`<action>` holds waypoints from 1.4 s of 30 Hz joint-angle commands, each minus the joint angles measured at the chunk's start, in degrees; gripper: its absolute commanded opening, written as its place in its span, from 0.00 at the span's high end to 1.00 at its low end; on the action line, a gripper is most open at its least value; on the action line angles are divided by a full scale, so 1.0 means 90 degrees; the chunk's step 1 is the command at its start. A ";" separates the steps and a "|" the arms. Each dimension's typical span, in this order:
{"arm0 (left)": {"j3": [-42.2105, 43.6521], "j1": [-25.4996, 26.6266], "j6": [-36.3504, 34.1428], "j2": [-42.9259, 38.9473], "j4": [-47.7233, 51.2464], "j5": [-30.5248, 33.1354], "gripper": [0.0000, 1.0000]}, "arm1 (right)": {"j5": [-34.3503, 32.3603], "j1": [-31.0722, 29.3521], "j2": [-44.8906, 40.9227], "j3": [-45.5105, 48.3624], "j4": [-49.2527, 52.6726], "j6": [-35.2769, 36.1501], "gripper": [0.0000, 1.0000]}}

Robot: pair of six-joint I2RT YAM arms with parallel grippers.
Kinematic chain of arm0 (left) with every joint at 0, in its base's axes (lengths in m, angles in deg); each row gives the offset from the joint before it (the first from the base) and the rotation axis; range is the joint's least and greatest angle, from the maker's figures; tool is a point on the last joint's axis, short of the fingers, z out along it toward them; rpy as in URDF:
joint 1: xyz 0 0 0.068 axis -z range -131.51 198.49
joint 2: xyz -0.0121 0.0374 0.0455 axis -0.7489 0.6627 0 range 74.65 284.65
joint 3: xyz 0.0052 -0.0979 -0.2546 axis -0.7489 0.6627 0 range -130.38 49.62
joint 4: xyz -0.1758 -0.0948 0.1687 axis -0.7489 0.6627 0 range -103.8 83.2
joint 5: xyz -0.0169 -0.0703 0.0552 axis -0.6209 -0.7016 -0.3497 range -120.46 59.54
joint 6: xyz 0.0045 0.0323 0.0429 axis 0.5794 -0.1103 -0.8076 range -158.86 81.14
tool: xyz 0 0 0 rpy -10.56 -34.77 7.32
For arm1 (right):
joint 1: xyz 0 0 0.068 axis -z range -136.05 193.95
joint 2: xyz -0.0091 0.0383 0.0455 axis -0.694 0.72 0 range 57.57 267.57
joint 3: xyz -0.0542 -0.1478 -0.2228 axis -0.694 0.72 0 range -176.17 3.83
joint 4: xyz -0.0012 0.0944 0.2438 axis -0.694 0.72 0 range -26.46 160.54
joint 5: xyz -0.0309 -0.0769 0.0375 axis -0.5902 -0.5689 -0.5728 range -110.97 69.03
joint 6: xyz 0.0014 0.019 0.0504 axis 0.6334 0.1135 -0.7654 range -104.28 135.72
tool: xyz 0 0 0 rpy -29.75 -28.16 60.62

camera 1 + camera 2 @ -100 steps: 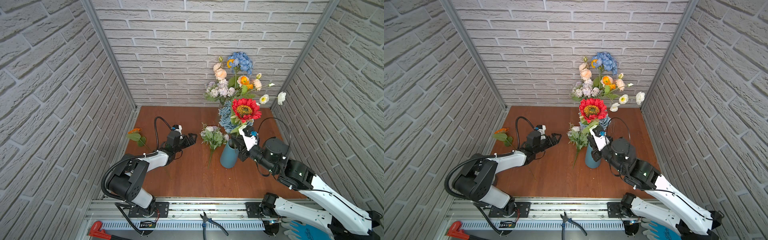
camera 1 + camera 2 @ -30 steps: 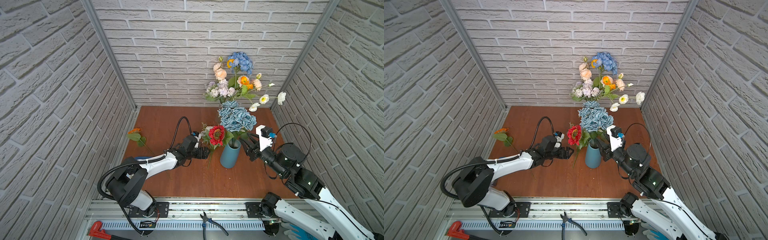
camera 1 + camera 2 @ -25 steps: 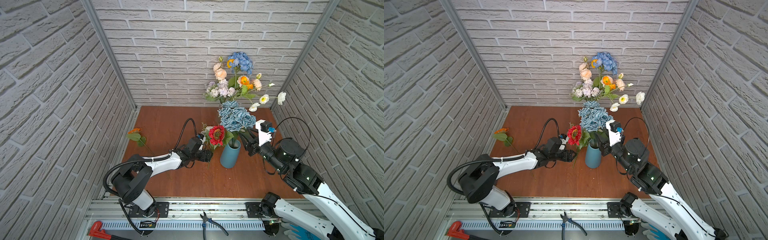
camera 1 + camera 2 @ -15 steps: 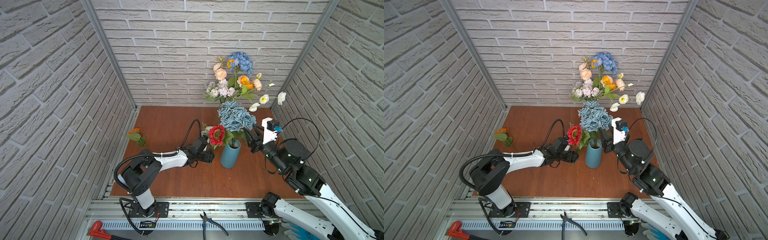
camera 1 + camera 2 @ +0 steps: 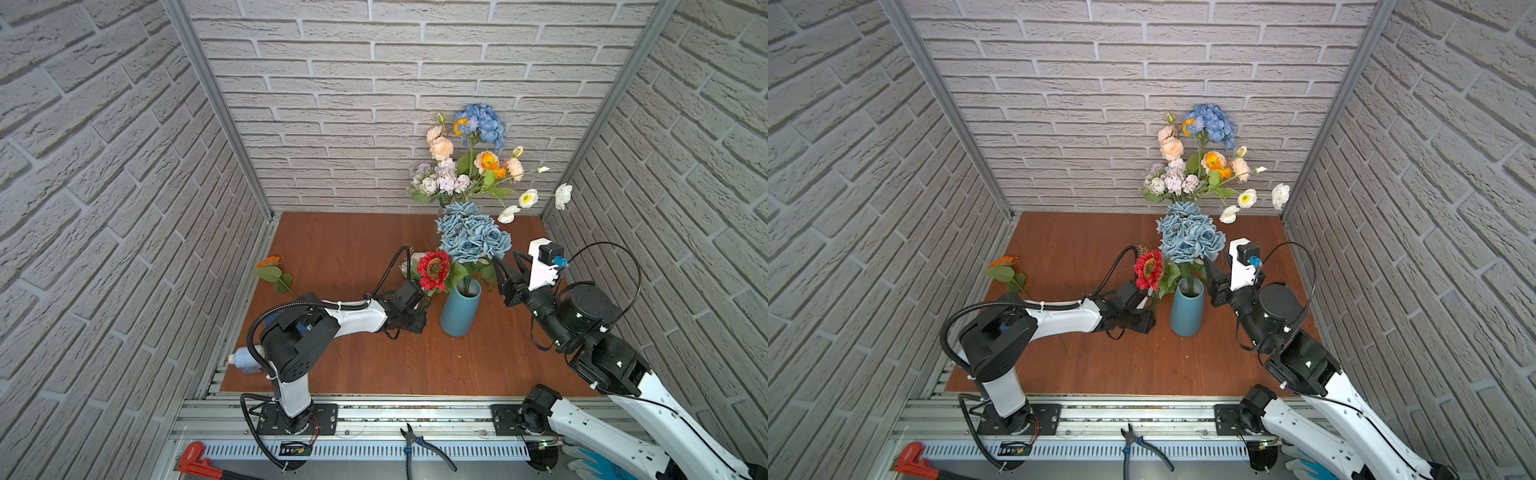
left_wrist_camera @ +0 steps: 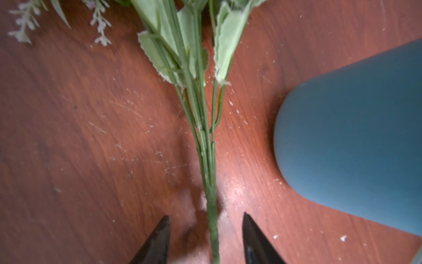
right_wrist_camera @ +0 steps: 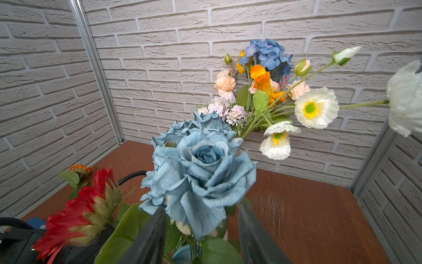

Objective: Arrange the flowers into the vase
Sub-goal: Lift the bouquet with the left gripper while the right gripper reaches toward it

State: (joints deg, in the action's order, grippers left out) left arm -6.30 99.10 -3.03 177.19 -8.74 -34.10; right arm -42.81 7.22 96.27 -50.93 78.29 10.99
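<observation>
Down on the wooden table (image 6: 80, 137), the left gripper (image 6: 206, 216) has its two black fingers set apart on either side of a green stem bundle (image 6: 206, 160). A gap shows on each side, so nothing is clamped. The bundle lies flat on the wood, its leaves and small white sprigs fanning away from the fingers, just beside the foot of the blue vase (image 6: 354, 141).

The right gripper (image 7: 202, 208) hangs higher, jaws likewise parted. The lower petals and leaves of the blue roses (image 7: 201, 164) sit between and beyond its fingers; whether they touch I cannot tell. Those roses stand in the vase, and a red daisy (image 7: 77, 214) leans out beside them toward the left arm.

In both top views an orange daisy (image 5: 270, 262) lies alone near the left wall, well apart from the vase. A mixed bouquet (image 5: 469, 166) of blue hydrangea, peach roses and white poppies rises against the back wall.
</observation>
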 commanded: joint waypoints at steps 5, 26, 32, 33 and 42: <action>-0.0105 0.0011 0.0002 0.0117 0.0064 0.0150 0.64 | 0.0022 0.0067 0.0105 -0.0024 -0.0329 -0.0077 0.47; 0.0317 -0.0458 0.0358 -0.0184 -0.0296 -0.0053 1.00 | 0.0035 0.0097 0.0046 0.0006 -0.0242 -0.0187 0.47; 0.0725 -0.0931 0.0653 -0.0764 -0.0728 -0.0275 1.00 | 0.0035 0.0107 0.0037 -0.0009 -0.0307 -0.0188 0.47; 0.0793 -0.1018 0.0671 -0.0905 -0.0794 -0.0288 1.00 | 0.0042 0.0107 0.0046 -0.0014 -0.0318 -0.0197 0.47; 0.1023 -0.1720 0.0432 -0.2480 -0.0995 0.0212 1.00 | 0.0432 0.0119 0.0274 -0.0174 -0.0503 -0.0218 0.47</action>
State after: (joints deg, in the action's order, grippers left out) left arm 2.53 84.76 2.22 158.94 -13.05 -34.98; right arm -41.18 7.85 98.32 -51.13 77.67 9.89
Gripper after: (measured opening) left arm 0.083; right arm 0.533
